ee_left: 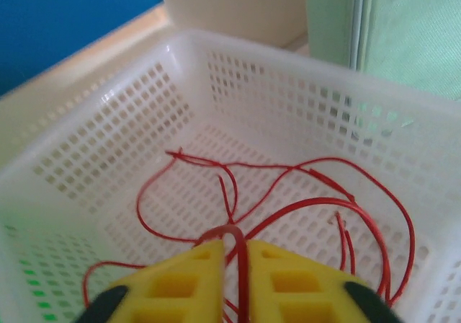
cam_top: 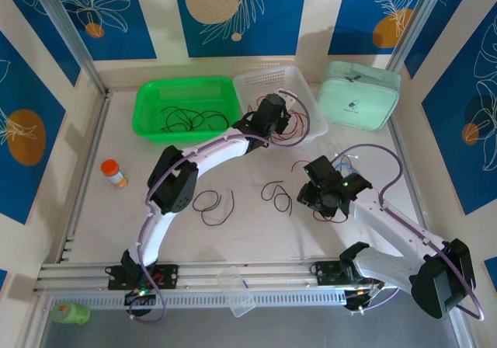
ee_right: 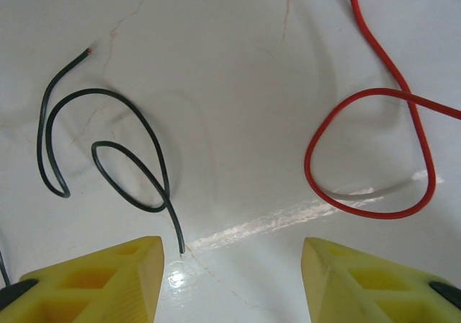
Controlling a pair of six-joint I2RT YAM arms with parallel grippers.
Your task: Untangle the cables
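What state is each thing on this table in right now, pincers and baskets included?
Left pincer, jaws nearly together over the white basket, a red wire in the gap; grip unclear.
Right pincer, partly open, empty, above the table.
White basket, holds loose red wires.
Green basket, holds black wires.
Black wire on the table, curled, lying free.
Red wire on the table, looped, lying free.
Mint case, closed.

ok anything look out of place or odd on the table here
The small orange plastic bottle appears to stand upright near the left edge of the white table, apart from the thin black wires. A clear plastic piece sits askew over the front rail. Nothing looks spilled or damaged.
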